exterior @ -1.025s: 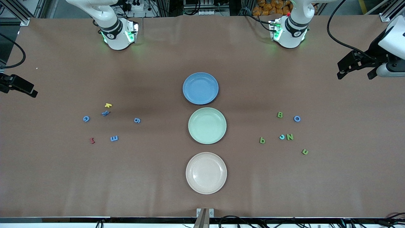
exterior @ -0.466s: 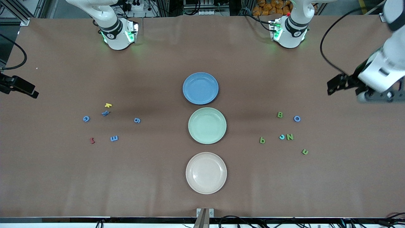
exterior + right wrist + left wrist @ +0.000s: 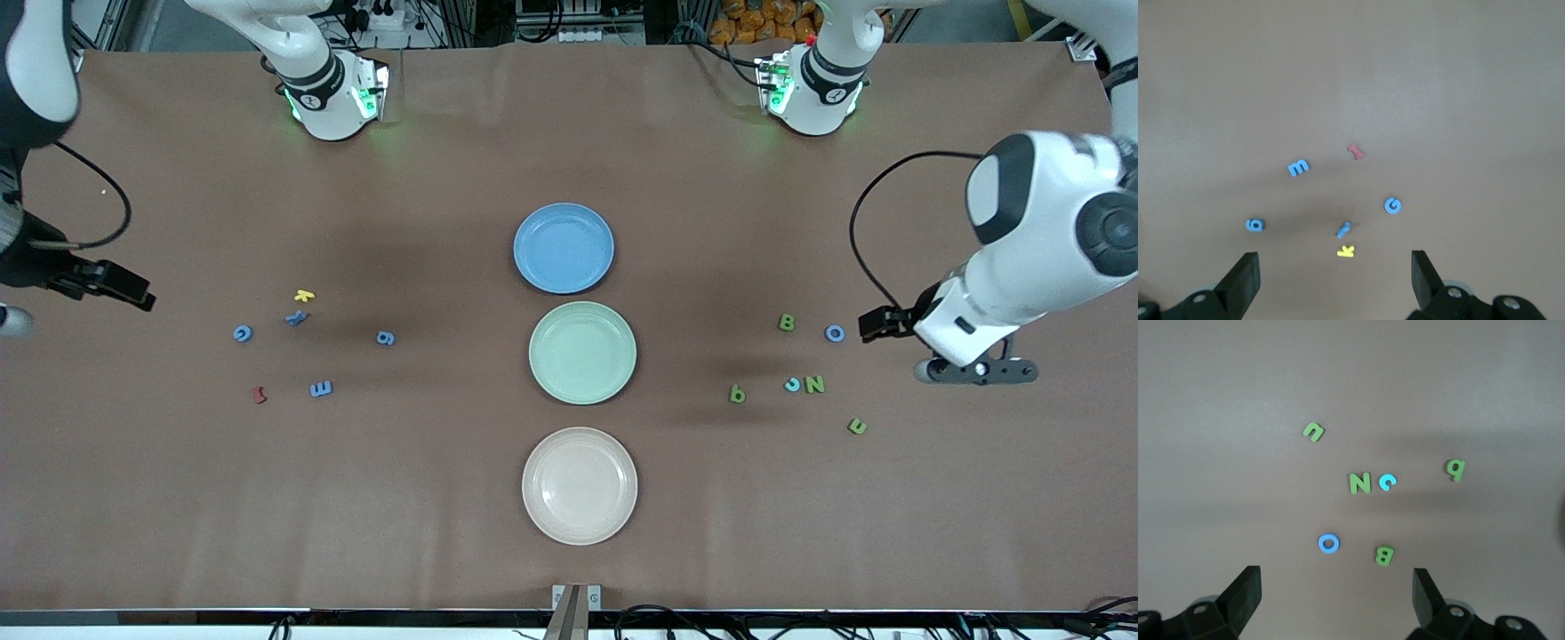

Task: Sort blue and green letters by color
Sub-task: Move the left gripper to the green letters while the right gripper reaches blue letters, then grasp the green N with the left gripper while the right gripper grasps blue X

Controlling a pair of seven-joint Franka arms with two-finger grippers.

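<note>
Mid-frame, blue plate [image 3: 564, 248], green plate [image 3: 582, 352], cream plate [image 3: 579, 485] descend the brown bench [image 3: 178, 498]; yellow letter [image 3: 304, 295], seemingly K, centre-left.

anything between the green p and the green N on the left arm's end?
Yes: a small cyan letter c lies between the green letter p and the green letter N, close beside the N. Front and left wrist views both show it.

White arms [image 3: 1031, 231]; black cables; green-lit bases.
</note>
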